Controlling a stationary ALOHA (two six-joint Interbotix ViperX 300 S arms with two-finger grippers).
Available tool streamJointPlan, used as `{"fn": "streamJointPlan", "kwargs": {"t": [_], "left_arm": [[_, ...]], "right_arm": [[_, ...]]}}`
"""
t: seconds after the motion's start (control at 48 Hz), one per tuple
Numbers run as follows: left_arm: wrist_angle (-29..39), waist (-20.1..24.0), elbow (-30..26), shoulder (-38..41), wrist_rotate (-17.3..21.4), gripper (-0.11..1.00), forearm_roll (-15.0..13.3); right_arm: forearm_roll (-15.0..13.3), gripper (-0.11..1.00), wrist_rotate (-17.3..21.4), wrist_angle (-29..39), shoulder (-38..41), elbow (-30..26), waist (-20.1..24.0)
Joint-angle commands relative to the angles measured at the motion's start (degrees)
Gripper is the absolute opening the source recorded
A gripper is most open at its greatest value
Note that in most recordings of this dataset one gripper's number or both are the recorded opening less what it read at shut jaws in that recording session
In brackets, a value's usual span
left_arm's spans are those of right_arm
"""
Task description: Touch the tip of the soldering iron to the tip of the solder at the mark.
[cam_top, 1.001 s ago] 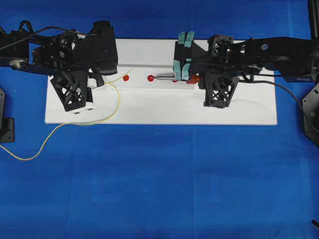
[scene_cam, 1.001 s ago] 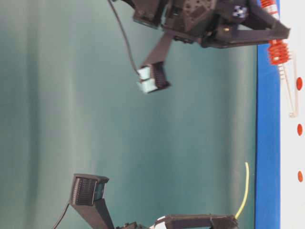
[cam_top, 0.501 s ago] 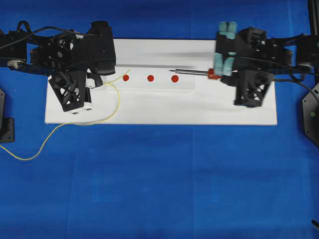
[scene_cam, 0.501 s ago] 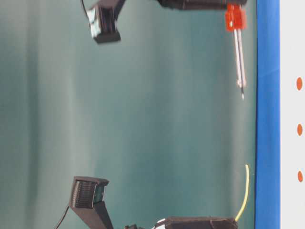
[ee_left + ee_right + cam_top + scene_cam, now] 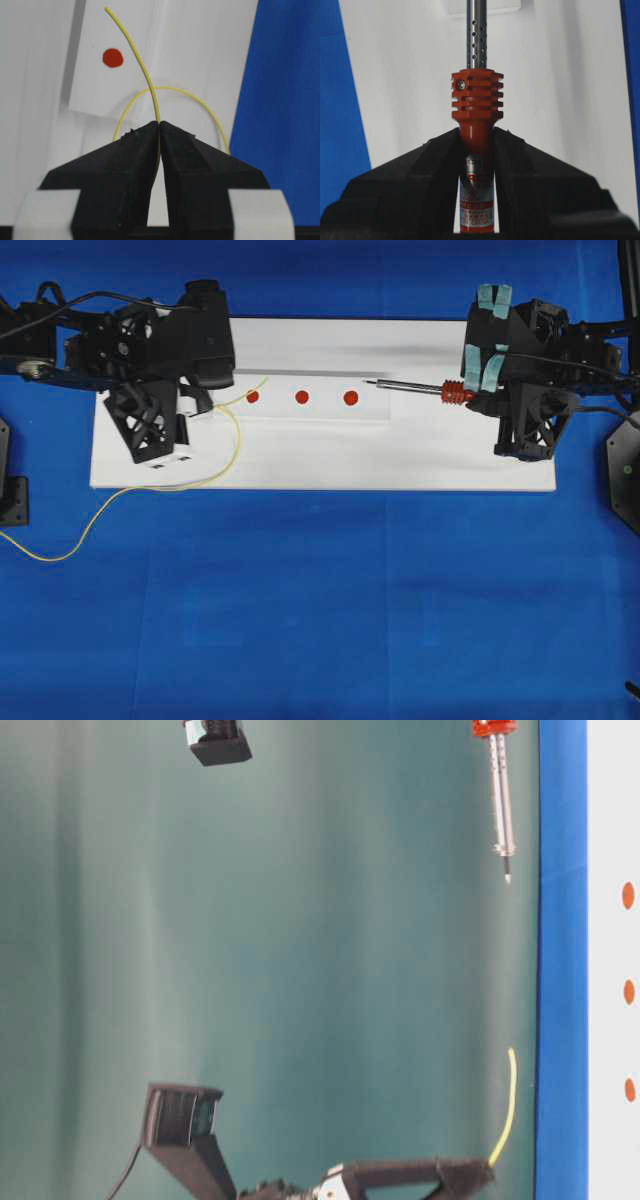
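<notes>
**Bringing solder tip to iron tip: alignment notes**

Holding the solder [image 5: 141,70] is the left claw [image 5: 159,131], jaws pinched shut on the thin yellow wire. The free end arcs up past the claw and stands off the white board [image 5: 300,465], close beside the leftmost red mark [image 5: 253,397]. The slack loops behind the claw and trails off the board onto the blue surface [image 5: 320,620].

Middle: two more red marks [image 5: 302,397] and [image 5: 350,397] sit between the two tips. Which one is the target can't be told from here.

Right: the right claw [image 5: 477,150] is clamped on the red body of the soldering iron [image 5: 415,388], just behind the finned collar. The shaft lies roughly level, tip pointing left, short of the third mark and well apart from the solder end. The table-level view shows the tip clear above the board.

Judgement for the step:
- Solder end is floppy, but the iron should stay still and the left side do the travelling.
- Approach along the shaft axis, slow near contact.
- Match heights first; the solder tip appears raised.
- A light touch only; a push will likely bend the wire off the mark.
</notes>
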Motion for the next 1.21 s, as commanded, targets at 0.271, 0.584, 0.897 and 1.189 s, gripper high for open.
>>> {"fn": "streamJointPlan", "kwargs": {"t": [0.271,0.584,0.897,1.189], "left_arm": [[-0.97,-0.7,-11.69,12.13,1.14,0.03,0.09],[-0.97,-0.7,-17.84,19.78,1.23,0.03,0.09],[-1.05,-0.7,-18.63,23.12,1.14,0.03,0.09],[-0.88,-0.7,-18.63,23.99,1.05,0.03,0.09]], "right_arm": [[-0.26,0.06,0.09,-0.18,-0.26,-0.88,0.0],[-1.05,0.06,0.09,-0.18,0.0,-0.62,-0.09],[-2.11,0.06,0.09,-0.44,0.97,-0.53,-0.09],[-2.2,0.06,0.09,-0.79,2.72,-0.44,-0.09]]}}
